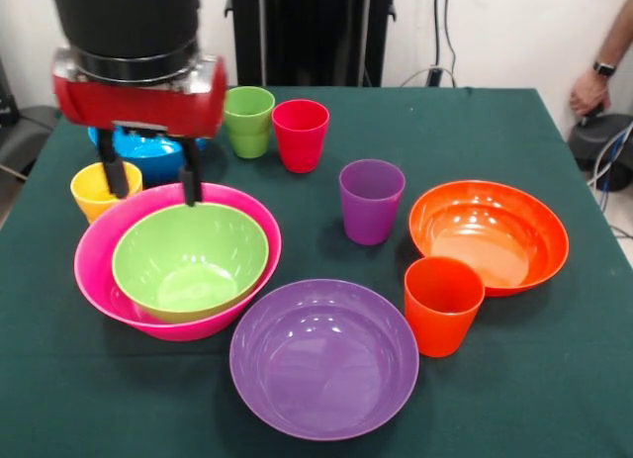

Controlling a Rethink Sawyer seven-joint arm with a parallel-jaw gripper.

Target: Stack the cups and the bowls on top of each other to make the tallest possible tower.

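Note:
The green bowl sits nested in the big pink bowl at the left. My gripper hangs over the pink bowl's far rim with its fingers spread apart and nothing between them. Both fingertips are well above the bowls and the yellow cup. The blue bowl is partly hidden behind the gripper. The purple bowl lies at the front centre and the orange bowl at the right. The green cup, red cup, purple cup and orange cup stand upright and apart.
All lies on a dark green tablecloth. A person's hand with a wristwatch shows past the table's far right corner, above a black object. The robot's black pedestal stands behind the table.

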